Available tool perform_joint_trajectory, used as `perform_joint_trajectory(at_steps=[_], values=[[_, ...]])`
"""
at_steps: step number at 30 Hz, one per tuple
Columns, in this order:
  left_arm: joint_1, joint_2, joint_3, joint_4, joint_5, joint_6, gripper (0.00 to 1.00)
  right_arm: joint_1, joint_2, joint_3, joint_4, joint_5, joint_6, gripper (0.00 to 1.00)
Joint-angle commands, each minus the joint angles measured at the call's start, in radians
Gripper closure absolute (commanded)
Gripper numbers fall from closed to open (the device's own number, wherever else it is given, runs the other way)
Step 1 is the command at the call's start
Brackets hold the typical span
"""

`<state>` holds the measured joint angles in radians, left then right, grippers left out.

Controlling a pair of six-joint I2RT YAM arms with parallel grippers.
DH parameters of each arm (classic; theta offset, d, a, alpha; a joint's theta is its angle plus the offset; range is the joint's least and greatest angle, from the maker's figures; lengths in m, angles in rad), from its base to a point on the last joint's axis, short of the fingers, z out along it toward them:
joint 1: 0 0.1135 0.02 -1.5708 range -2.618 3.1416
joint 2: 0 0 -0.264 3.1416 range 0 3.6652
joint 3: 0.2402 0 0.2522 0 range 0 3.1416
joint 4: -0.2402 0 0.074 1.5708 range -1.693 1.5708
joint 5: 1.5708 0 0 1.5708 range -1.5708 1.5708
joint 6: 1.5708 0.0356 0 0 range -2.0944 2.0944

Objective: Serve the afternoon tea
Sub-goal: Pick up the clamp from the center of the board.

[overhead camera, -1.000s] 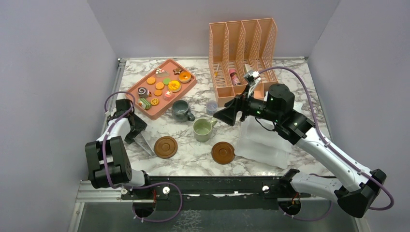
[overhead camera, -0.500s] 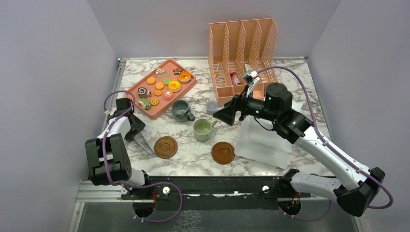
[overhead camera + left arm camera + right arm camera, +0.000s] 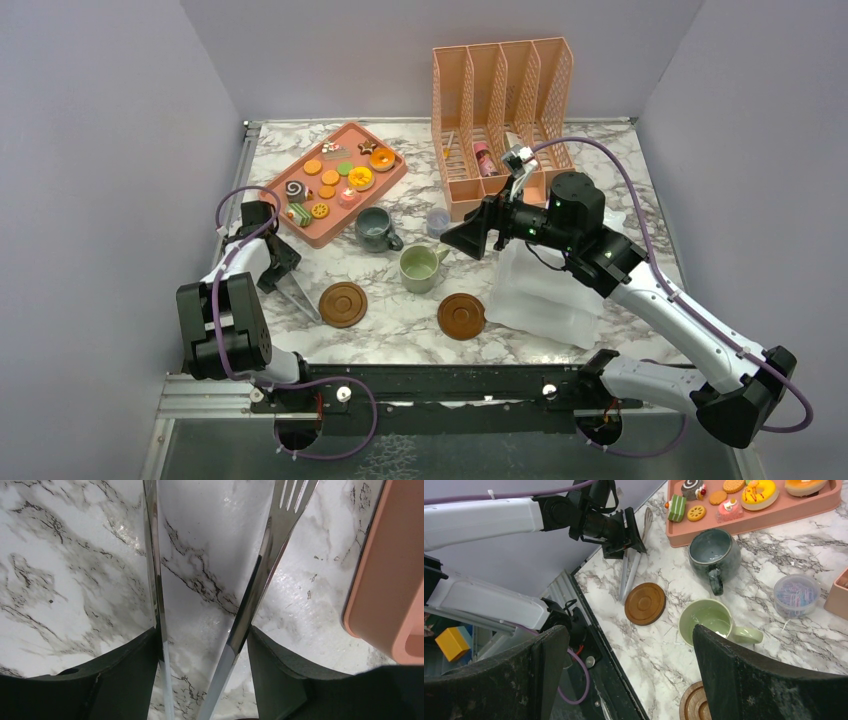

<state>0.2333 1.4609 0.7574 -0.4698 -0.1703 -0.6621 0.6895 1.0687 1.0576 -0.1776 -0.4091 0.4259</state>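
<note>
The left claw (image 3: 282, 270) sits low at the left side of the white marble-patterned worktop (image 3: 400, 335). It is closed partway on a pair of shiny steel serving tongs (image 3: 252, 595). Its two black fingers (image 3: 125, 670) press the outsides of the tongs' two arms, which stand spread apart. The tongs lie slanted on the worktop, their handle end just beside the left round brown wooden coaster (image 3: 343, 303). The right round brown wooden coaster (image 3: 461, 316) lies further right, near the front edge.

A grey-blue glazed mug (image 3: 374, 228) stands just beside the near edge of a salmon-pink tray (image 3: 774, 514) at the far left. The tray carries the small colourful toy cookies, donut and cakes (image 3: 360, 178). A pale green mug (image 3: 420, 268) stands upright to the near right of the grey-blue one, farther back than the coasters and between them. Neither mug is on a coaster.

The right claw (image 3: 628, 629) hangs in the air just to the far right of the pale green mug, jaws spread wide, holding nothing. A tiny clear lilac cup (image 3: 437, 220) stands near an orange plastic file rack (image 3: 500, 110).
</note>
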Motion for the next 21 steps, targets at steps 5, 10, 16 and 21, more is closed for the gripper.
perform_joint_trajectory(at_steps=[5, 10, 16, 21], values=[[-0.017, 0.07, -0.056, -0.01, 0.033, -0.024, 0.35, -0.005, -0.013, 0.025, -0.005, 0.004, 0.003, 0.0], [-0.018, 0.08, -0.064, -0.01, 0.039, -0.024, 0.37, -0.005, -0.022, 0.022, -0.008, 0.01, 0.0, 0.0], [-0.019, 0.062, -0.07, -0.016, 0.016, -0.03, 0.39, -0.005, -0.025, 0.017, -0.01, 0.013, 0.001, 0.0], [-0.018, 0.062, -0.05, -0.023, 0.028, -0.027, 0.46, -0.005, -0.028, 0.013, -0.005, 0.009, 0.009, 0.0]])
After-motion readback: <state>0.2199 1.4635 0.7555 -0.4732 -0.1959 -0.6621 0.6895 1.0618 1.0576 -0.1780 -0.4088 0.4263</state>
